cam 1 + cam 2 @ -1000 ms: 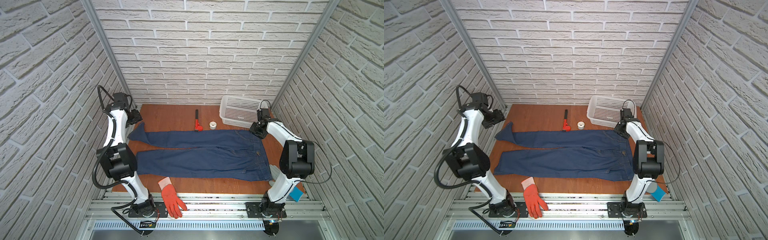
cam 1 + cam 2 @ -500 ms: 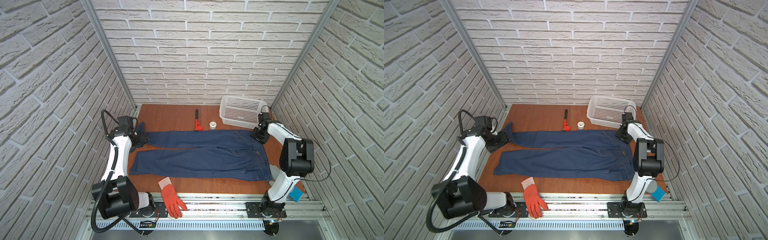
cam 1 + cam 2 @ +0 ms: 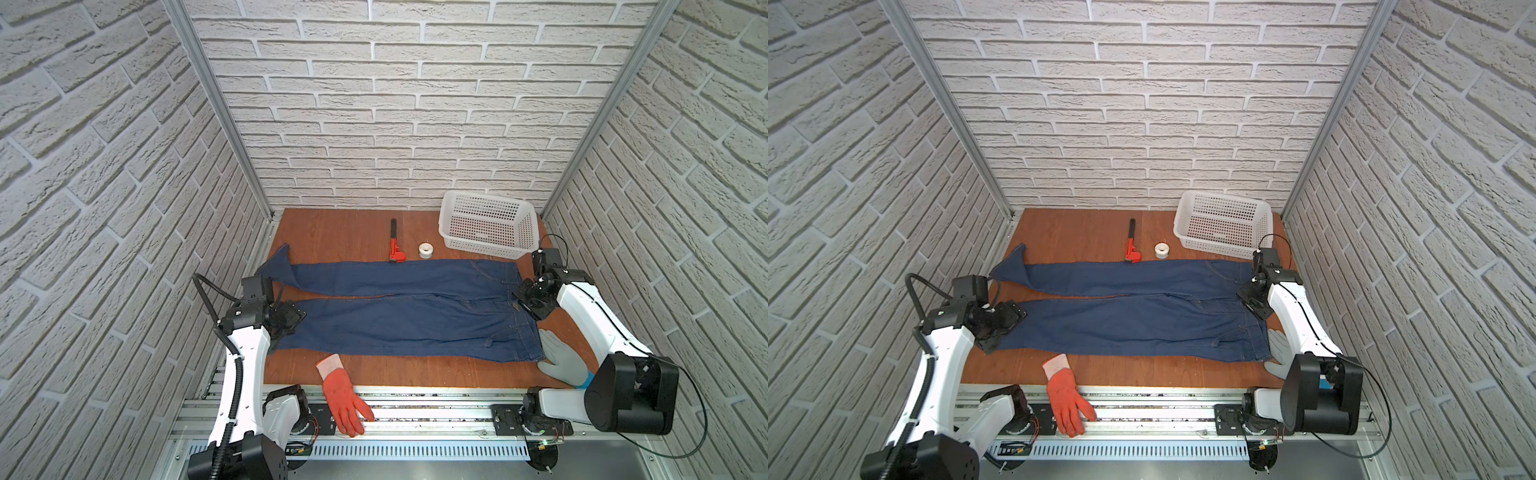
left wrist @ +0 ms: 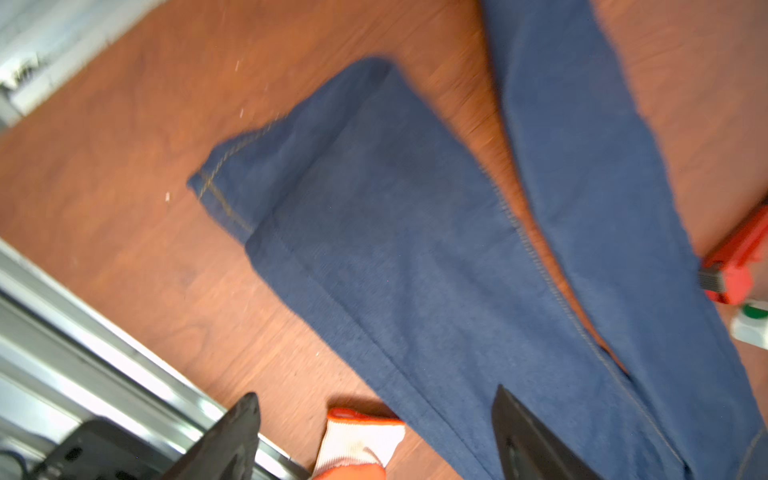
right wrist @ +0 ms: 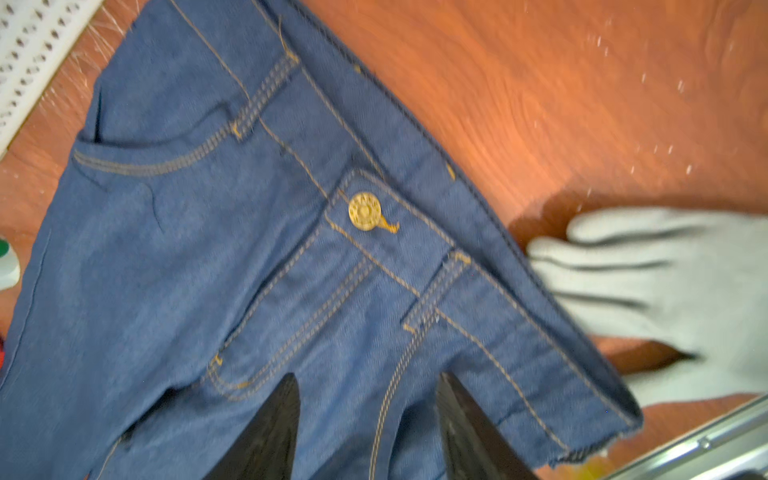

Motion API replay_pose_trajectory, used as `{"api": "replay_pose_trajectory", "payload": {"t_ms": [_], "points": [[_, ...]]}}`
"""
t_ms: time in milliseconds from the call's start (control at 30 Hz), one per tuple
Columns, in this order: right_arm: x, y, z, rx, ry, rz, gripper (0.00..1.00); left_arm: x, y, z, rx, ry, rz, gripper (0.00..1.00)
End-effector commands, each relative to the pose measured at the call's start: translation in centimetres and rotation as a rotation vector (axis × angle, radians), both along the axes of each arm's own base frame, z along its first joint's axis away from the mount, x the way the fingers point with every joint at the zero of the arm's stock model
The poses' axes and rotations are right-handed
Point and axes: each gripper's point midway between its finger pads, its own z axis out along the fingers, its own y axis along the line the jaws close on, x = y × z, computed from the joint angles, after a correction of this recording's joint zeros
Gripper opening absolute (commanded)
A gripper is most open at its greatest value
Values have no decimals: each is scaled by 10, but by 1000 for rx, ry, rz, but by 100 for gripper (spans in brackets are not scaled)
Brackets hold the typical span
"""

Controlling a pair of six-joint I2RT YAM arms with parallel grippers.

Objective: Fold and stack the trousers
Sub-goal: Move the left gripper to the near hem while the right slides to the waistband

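Dark blue denim: the trousers lie flat along the bench, long axis running left to right. The hems are at the left gripper, the waistband under the right gripper. Both hover with jaws apart, holding nothing.

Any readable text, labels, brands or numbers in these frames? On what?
Nothing is legible in any view.
Waist button on the trousers: embossed marks around the rim, too blurred to read.
Wrench, tape roll, basket: no print visible.
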Motion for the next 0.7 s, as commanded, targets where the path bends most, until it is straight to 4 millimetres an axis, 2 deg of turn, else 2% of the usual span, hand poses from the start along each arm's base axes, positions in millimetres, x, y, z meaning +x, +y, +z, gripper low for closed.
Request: {"api": "replay_pose_trajectory", "payload": {"t_ms": [0,33,167,433,667], "points": [[-23,22,-9,90,56,-16,56,-10,-7,-13,-38,24,74,88],[-28,27,-11,101,69,-5,56,-11,-9,-17,-43,25,73,93],[-51,35,-13,105,124,-3,58,-13,-12,-27,-44,44,81,94],[-100,27,-2,29,194,-61,59,-21,-14,-57,-49,106,118,92],[-121,28,-5,35,248,-92,59,-29,-8,-62,-11,131,150,97]]}}
